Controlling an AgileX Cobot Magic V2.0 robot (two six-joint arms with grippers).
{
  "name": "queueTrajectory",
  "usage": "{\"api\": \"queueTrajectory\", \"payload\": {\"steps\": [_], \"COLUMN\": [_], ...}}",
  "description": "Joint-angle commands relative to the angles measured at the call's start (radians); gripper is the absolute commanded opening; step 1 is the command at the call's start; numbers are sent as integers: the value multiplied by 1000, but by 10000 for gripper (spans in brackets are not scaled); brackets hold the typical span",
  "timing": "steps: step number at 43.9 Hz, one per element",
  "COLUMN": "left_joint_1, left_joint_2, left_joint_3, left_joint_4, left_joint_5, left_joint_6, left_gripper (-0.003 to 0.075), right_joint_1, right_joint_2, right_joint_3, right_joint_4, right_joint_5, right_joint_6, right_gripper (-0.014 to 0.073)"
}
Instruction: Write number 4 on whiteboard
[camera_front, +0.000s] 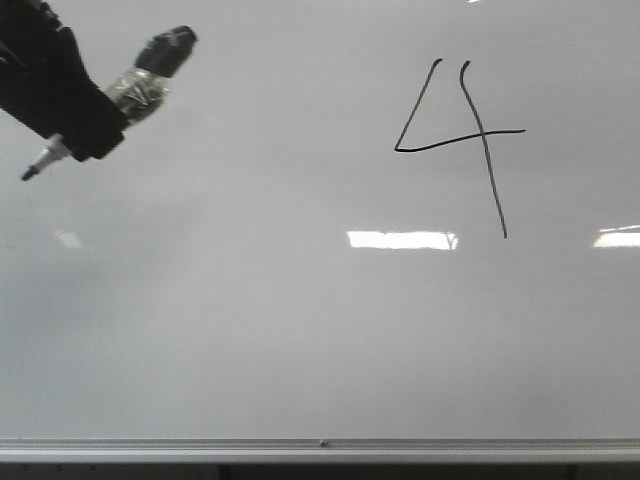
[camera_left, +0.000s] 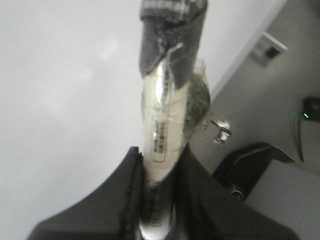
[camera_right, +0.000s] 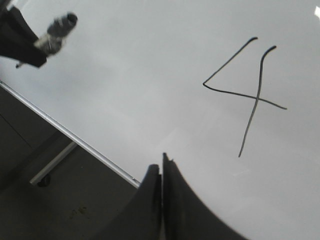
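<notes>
The number 4 (camera_front: 460, 140) stands complete on the whiteboard (camera_front: 250, 330) — the left pincer (camera_front: 85, 125), clamped on the marker (camera_front: 140, 90), should retreat without touching; the right pincer (camera_right: 161, 172) is pressed together, empty.

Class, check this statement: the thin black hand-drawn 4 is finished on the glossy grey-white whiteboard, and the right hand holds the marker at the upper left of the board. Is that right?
One thing is wrong: the left hand grips the taped white marker, not the right. The front view shows it at the board's upper left. The right hand is shut on nothing. The thin black hand-drawn 4 is indeed finished on the glossy grey-white whiteboard.
</notes>
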Motion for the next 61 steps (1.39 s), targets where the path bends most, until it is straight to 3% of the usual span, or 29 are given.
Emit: {"api": "queueTrajectory", "payload": {"steps": [1,6,11,24,38,43,50,61], "left_joint_1": [51,85,93,105,92,91,91,91], "left_joint_2": [-41,-39,-36,109,176,176,176,153], "left_joint_3": [-21,-14,3,6,6,6,6,10], "left_joint_4": [99,356,493,502,435,435,435,442], "left_joint_5": [-89,-141,-217,-358,-397,-408,-420,-414], "left_joint_6": [-197,-463,-621,-838,-847,-842,-842,-795], "left_gripper": [-20,-20,-20,-20,-10,81,315,529], "right_joint_1": [-14,-14,-14,-14,-14,-14,-14,-14], "right_joint_2": [-81,-140,-156,-156,-156,-156,-156,-156], "right_joint_3": [40,101,129,130,130,130,130,130], "right_joint_4": [36,46,49,53,53,53,53,53], "right_joint_5": [-71,-77,-69,-60,-56,-56,-53,-53], "right_joint_6": [-2,-2,-2,-2,-2,-2,-2,-2], "right_gripper": [-66,-68,-67,-67,-67,-67,-67,-67]}}
